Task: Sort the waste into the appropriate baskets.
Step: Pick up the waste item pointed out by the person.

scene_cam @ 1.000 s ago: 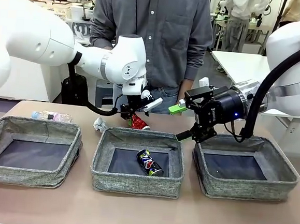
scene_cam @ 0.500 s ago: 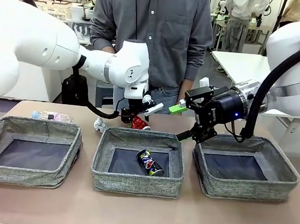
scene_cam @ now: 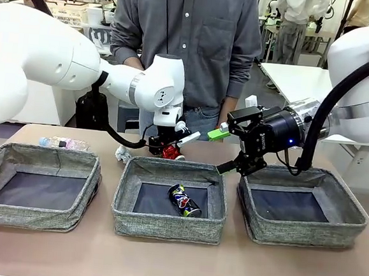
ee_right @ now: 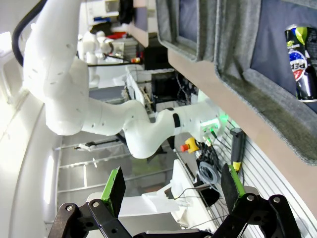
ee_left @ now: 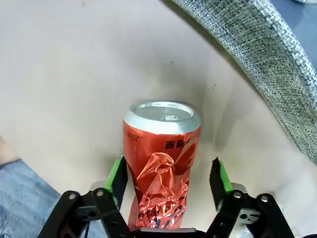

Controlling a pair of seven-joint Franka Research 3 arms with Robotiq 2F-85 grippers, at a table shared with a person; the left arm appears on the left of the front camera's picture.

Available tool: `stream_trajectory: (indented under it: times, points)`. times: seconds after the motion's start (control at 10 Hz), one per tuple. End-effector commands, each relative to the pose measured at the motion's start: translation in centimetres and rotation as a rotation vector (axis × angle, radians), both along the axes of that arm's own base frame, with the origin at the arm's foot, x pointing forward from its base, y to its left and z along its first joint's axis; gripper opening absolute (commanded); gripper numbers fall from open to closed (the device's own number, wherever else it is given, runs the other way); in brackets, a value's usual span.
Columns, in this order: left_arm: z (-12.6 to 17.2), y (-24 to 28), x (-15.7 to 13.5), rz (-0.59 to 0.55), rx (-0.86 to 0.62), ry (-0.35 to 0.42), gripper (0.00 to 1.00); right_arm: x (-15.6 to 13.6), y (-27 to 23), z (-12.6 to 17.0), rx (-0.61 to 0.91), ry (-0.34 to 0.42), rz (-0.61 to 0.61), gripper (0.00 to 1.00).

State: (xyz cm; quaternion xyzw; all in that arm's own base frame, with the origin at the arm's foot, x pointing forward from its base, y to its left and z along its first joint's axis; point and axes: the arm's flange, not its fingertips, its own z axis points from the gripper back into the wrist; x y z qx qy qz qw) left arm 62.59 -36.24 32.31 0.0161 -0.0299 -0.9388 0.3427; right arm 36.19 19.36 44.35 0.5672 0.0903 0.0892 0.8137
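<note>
The crushed red can (ee_left: 161,163) sits on the bench (ee_left: 59,74) inside the left end effector (ee_left: 168,174), unclenched, one pad clear.

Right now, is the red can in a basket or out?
Out: the crushed red can rests on the table, just outside the middle basket.

Across the lower half of your front view, three baskets stand in a row on the table (scene_cam: 174,265): left basket (scene_cam: 25,216), middle basket (scene_cam: 164,227), right basket (scene_cam: 305,232). A can (scene_cam: 184,200) lies in the middle basket, right of its centre. Behind that basket, at frame centre, a second can (scene_cam: 169,152) sits between the left gripper (scene_cam: 170,146) fingers. A paper ball (scene_cam: 123,153) lies just left of it, and a bottle (scene_cam: 62,143) lies behind the left basket. The right gripper (scene_cam: 223,151) hangs above the gap between the middle and right baskets. A person (scene_cam: 185,42) stands behind the table, top centre.
</note>
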Motion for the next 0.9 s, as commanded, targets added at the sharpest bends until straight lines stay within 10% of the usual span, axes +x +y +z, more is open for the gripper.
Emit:
stream_trajectory:
  times: [0.0,0.1,0.8]
  points:
    - [0.3,-0.15,-0.05,0.017,0.032,-0.027,0.36,0.07,-0.22,0.2,-0.006,0.005,0.008,1.0]
    - [0.36,-0.13,-0.06,0.016,0.031,-0.027,0.04,0.07,-0.22,0.2,-0.006,0.005,0.008,1.0]
    - [0.73,0.03,-0.21,0.011,0.032,-0.021,0.0,0.07,-0.22,0.2,-0.006,0.005,0.008,1.0]
